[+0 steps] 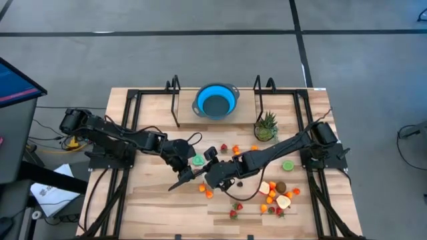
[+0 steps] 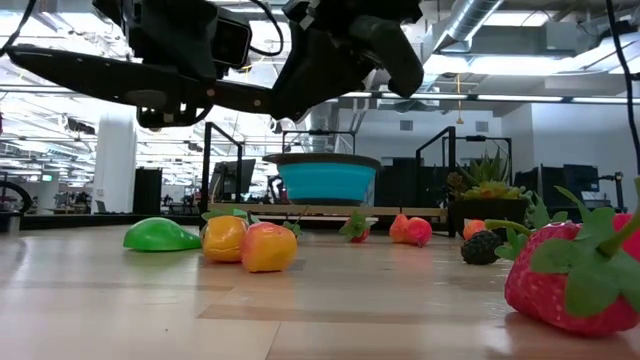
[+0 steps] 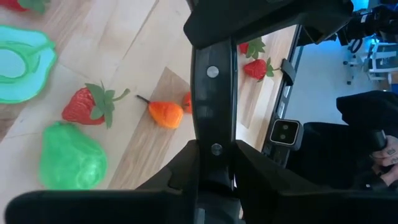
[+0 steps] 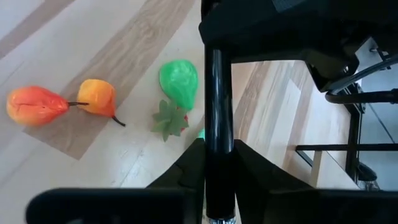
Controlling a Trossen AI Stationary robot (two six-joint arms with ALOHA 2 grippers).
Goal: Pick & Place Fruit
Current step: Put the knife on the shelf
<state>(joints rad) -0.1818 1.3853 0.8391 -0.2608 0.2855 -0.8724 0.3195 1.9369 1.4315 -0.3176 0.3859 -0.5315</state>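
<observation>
Strawberry point(image 2: 575, 275) up front in the low view, big, red and dimpled, with a floppy green plastic crown, lying on the pale wooden table point(image 1: 153, 207). Behind it the rest of the fruit is sitting loose on the boards: a smooth, glossy green pear point(image 2: 160, 236) on its side, and just beside it two rounded orange-yellow pieces point(image 2: 224, 238) touching each other. More fruit is lying scattered across the table's middle and bunched in a cluster point(image 1: 277, 197) toward the right arm's side. None of it is lying in the round blue bowl point(image 1: 216, 101) at the far edge, and the spiky green plant-like thing point(image 1: 266, 127) is standing near that bowl.

Both arms are reaching into the centre. The left gripper point(image 1: 175, 185) is hanging clear above the table beside the right one, and it is nearly shut around a long black utensil, though whether it is starting to open I cannot tell. The right gripper point(image 1: 212, 179) is hovering over the small orange pieces in the middle, and it is closed on the same utensil; no fruit is showing in it.

My read: the utensil is being handed from the left gripper to the right one. Next, the right arm is going to need to keep a snug pinch on the utensil as the left gripper lets go
</observation>
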